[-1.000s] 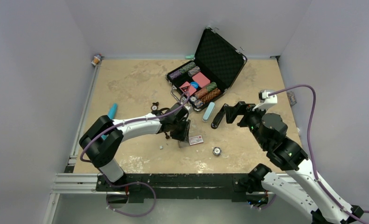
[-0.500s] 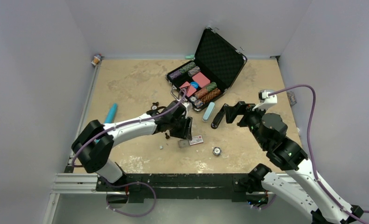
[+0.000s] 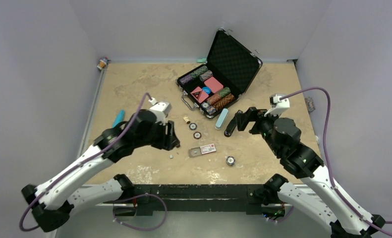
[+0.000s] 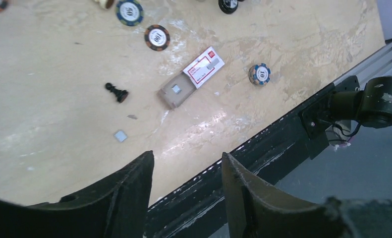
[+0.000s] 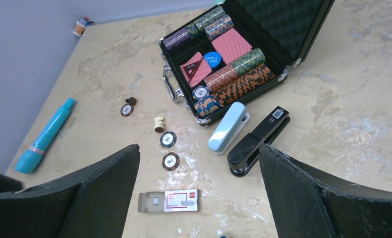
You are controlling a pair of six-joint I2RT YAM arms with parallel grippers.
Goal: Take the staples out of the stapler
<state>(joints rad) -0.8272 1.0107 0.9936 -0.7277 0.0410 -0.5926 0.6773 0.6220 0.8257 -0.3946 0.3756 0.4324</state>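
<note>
Hovering by the stapler (image 3: pixel 231 125), the right gripper (image 3: pixel 243 119) has its jaws spread very wide with nothing between them. The stapler lies flat and closed on the table (image 3: pixel 134 84), right of centre. It sits just beside the pale teal case (image 3: pixel 222 118) and near the front corner of the open poker chip case (image 3: pixel 208 89).

Over on the other side, the left gripper (image 4: pixel 186 163) is lifted above the near edge, jaws partly apart and empty. Below it a tiny silvery-grey scrap of staples (image 4: pixel 120 136) rests on the bare wood, with the little staple box (image 4: pixel 191 82) a bit further out.

Now, that stapler looks rigid, slim and glossy, so I'd expect it to be slick under the pads and fairly hefty for its size. It's hinged too, so a pinch top to bottom would likely just squeeze it shut. The better hold, to my eye, is across the two long sides around mid-body, clear of the teal case crowding one flank. The staples themselves would be featherlight and brittle, and apt to snap apart or skitter off.
</note>
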